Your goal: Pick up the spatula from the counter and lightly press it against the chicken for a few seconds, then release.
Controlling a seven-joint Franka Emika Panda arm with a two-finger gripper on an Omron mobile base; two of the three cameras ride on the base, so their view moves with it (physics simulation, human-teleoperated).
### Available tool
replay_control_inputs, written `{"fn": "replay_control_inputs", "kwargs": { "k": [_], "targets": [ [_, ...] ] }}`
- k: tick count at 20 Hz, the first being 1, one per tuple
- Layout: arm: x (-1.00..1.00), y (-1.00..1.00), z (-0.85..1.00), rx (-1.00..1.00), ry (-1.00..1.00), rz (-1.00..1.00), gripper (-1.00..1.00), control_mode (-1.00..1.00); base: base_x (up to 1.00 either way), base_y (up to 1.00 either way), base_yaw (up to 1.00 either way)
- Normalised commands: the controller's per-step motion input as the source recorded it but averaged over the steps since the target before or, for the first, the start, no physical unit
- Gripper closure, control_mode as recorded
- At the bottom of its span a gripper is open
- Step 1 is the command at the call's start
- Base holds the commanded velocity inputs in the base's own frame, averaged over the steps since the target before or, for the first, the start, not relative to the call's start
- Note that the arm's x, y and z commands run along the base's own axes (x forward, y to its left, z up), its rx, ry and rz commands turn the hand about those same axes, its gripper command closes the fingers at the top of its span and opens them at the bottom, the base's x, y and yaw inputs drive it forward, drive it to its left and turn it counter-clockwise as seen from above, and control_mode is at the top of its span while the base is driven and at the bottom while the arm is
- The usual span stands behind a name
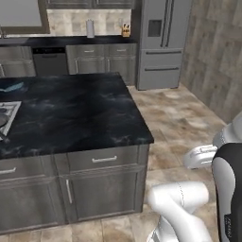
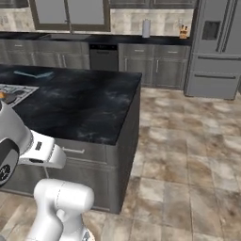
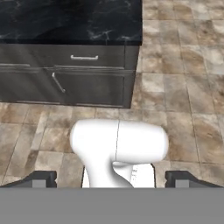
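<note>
On the far left of the dark marble tabletop (image 1: 85,108), the pale blue spatula (image 1: 13,87) lay flat. Its long axis ran roughly left to right, about parallel to the island's front edge, near the cooktop (image 1: 12,109) and beyond it. A small orange-brown piece on that cooktop, at the frame's edge in the right base view, was probably the chicken (image 2: 2,95), though too little showed to be sure.

The tool (image 3: 116,180) hung off the island altogether, over the tiled floor (image 3: 183,87) by the island's right front corner, facing the cabinet drawers (image 3: 83,57). Its dark fingertips (image 3: 41,178) stood wide apart with nothing between them.

The spatula therefore lay well apart from the tool: lower, forward and far to the robot's left. Reaching it would likely call for a long leftward swing or a drive of the base, then a descent with the jaws set across the spatula's narrow width. Which end was the handle could not be told.
</note>
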Motion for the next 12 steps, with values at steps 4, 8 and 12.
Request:
{"fn": "replay_control_inputs", "kwargs": {
  "k": [4, 8, 12],
  "targets": [
    [0.0, 0.0, 0.0, 0.0, 0.0, 0.0, -1.0, 1.0, -0.09, -1.0, 0.0],
    [0.0, 0.0, 0.0, 0.0, 0.0, 0.0, -1.0, 1.0, -0.04, -1.0, 0.0],
    [0.0, 0.0, 0.0, 0.0, 0.0, 0.0, -1.0, 1.0, 0.0, -0.98, 0.0]
  ]
}}
